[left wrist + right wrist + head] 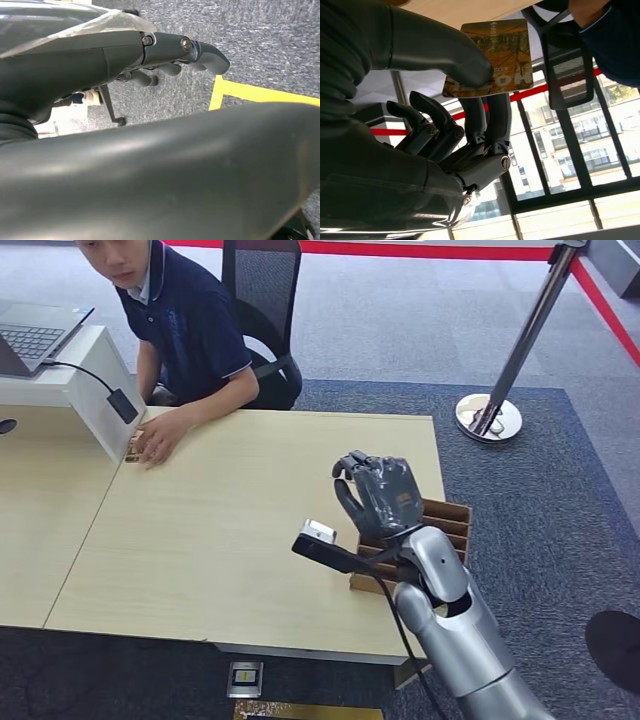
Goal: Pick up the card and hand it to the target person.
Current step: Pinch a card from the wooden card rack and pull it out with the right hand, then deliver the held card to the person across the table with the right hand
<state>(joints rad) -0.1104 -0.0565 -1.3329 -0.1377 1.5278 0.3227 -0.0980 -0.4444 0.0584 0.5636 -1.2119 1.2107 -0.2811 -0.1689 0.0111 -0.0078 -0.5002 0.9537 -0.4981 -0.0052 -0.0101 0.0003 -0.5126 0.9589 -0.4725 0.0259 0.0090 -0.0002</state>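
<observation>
Above the table's (226,530) near right corner, the right hand (381,498) pinches the card (491,57) between thumb and fingers, over a cardboard slotted holder (450,518). Across the table sits a person (185,330). The left hand (177,50) holds nothing.

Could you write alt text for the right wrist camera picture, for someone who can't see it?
The robot hand pinches a brown patterned card between its thick grey thumb and darker fingers. Behind are a black mesh chair, a person's dark blue sleeve and large windows.
</observation>
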